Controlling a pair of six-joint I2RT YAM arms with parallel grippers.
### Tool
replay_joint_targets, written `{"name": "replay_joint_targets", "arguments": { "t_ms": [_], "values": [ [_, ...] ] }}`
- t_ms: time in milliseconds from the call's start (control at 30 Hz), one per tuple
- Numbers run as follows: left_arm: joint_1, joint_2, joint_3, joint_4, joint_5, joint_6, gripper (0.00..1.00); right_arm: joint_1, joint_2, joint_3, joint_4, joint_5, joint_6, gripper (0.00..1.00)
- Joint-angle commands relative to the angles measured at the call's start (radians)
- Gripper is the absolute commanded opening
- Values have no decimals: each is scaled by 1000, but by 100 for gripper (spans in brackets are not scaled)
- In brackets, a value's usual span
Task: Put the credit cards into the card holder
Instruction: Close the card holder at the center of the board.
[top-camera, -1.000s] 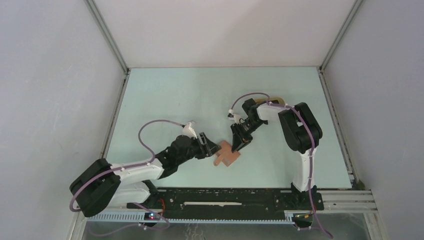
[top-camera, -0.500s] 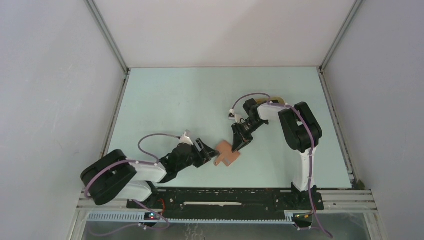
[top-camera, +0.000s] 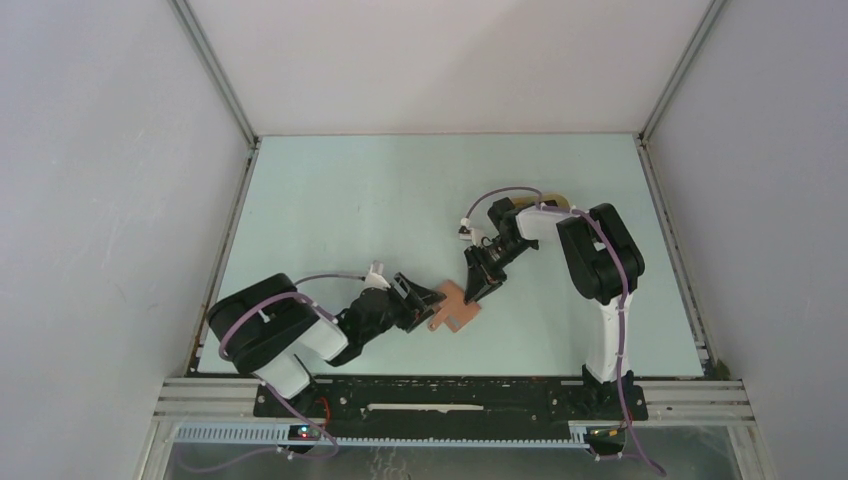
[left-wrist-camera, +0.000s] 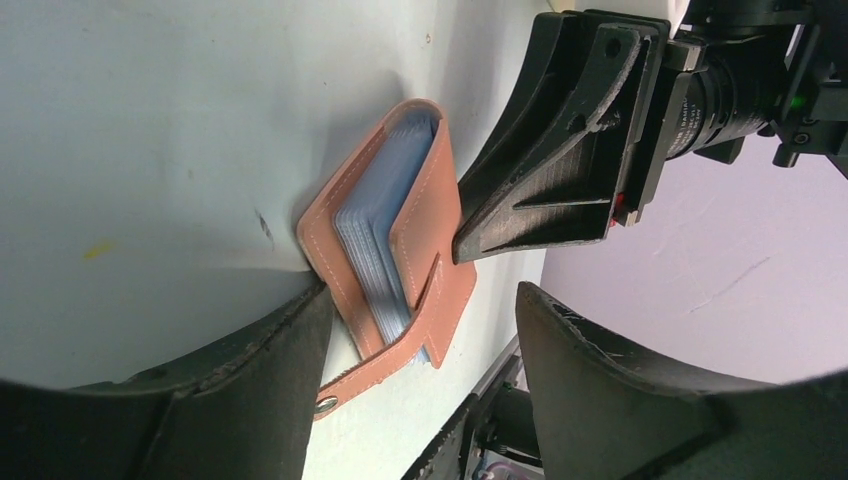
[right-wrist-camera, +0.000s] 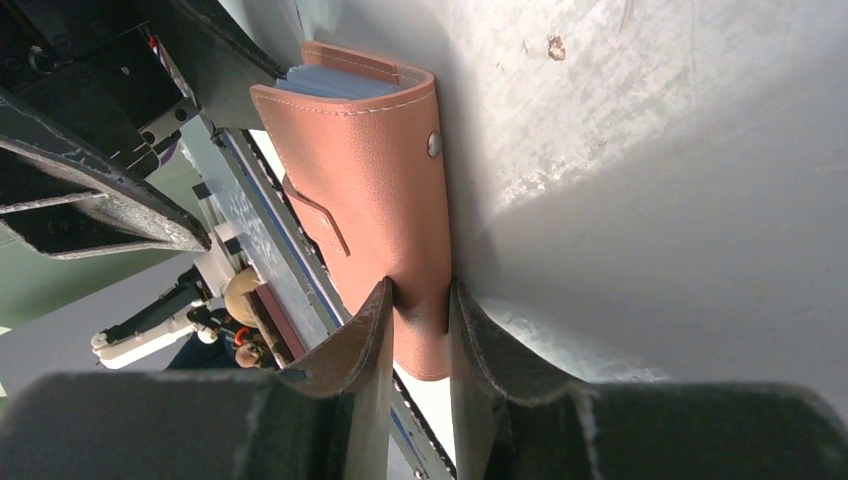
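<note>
The reddish-brown card holder (top-camera: 456, 308) stands on edge on the table, held by one end in my right gripper (right-wrist-camera: 420, 312), which is shut on it. Its open mouth shows pale blue-grey leaves (left-wrist-camera: 378, 228) packed inside; its strap (left-wrist-camera: 372, 372) hangs loose. In the left wrist view my left gripper (left-wrist-camera: 425, 300) is open wide around the holder's (left-wrist-camera: 418, 215) near end. One of its fingers (left-wrist-camera: 240, 385) rests against the holder's edge; the other stands apart. The black right gripper (left-wrist-camera: 560, 160) shows just behind. The credit cards are hidden or out of view.
A tan oval tray (top-camera: 556, 202) peeks out behind the right arm at the back right. The table's near edge and the black rail (top-camera: 450, 395) run just in front of the holder. Grey walls enclose the pale green table (top-camera: 350, 200).
My left gripper has opened wider beside the holder, and the left arm's elbow has swung right, closer to it. The right gripper and the holder stay in place.
</note>
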Motion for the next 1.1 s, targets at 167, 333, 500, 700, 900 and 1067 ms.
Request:
{"name": "replay_joint_targets", "arguments": {
  "t_ms": [167, 333, 500, 700, 900, 1067],
  "values": [
    [-19, 95, 57, 108, 32, 34, 65, 5, 24, 3, 9, -46, -25, 30],
    [-23, 151, 45, 308, 39, 19, 56, -1, 24, 3, 6, -83, -24, 29],
    [-26, 168, 65, 321, 48, 15, 55, -14, 23, 3, 5, -114, -23, 29],
    [-27, 198, 90, 305, 50, 19, 53, -28, 27, 3, 2, -149, -24, 23],
    [-27, 221, 87, 370, 82, 29, 48, -51, 21, 3, -10, -227, -33, 15],
    [-28, 241, 104, 365, 93, 38, 41, -52, 7, 3, -11, -245, -36, 32]
  ]
}}
